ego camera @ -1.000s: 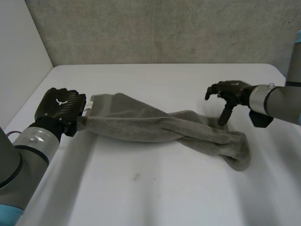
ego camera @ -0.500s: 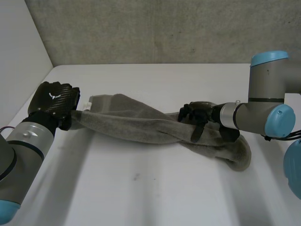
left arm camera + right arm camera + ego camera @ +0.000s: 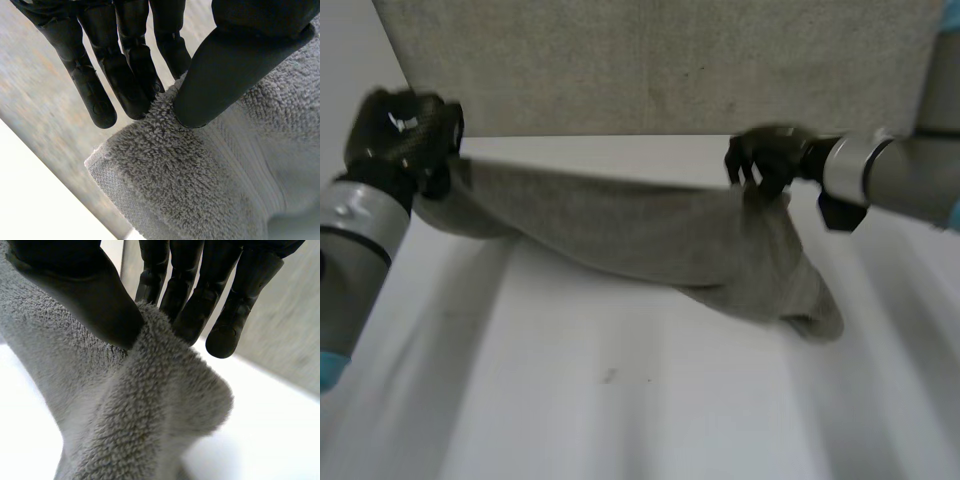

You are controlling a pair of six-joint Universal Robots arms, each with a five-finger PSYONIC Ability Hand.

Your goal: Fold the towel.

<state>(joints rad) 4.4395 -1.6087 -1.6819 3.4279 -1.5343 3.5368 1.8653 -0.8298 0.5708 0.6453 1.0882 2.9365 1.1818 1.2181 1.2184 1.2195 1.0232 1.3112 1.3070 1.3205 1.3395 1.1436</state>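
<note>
head view is giving the big layout: the towel (image 3: 620,225) is hanging stretched between the two hands, its upper edge lifted off the white table (image 3: 620,400). its right end is sagging into a bunched lump that's probably touching the table, though i can't be sure from that angle. the left hand (image 3: 405,130) is holding the left end up at the far left, by the grey wall (image 3: 670,60). the right hand (image 3: 765,160) is gripping a spot toward the right end a bit lower down. a grey arm (image 3: 360,230) is coming in behind each hand from its own side.

the wrist views are filling in the grip detail. in the left wrist view the thumb is pressing onto the terry surface while the fingers (image 3: 125,85) are sitting fairly straight behind the cloth, tips at its folded edge. so that hand is pinching the towel between thumb and fingers. a woven band (image 3: 245,160) is running across the towel just beside the thumb.

right wrist view, same deal: the thumb is pressing one side of a raised ridge of towel and the nearly straight fingers (image 3: 200,305) are squeezing it from the other side. one finger is sticking out past the cloth, touching nothing. the rest of the towel is drooping from that pinch toward the table.
</note>
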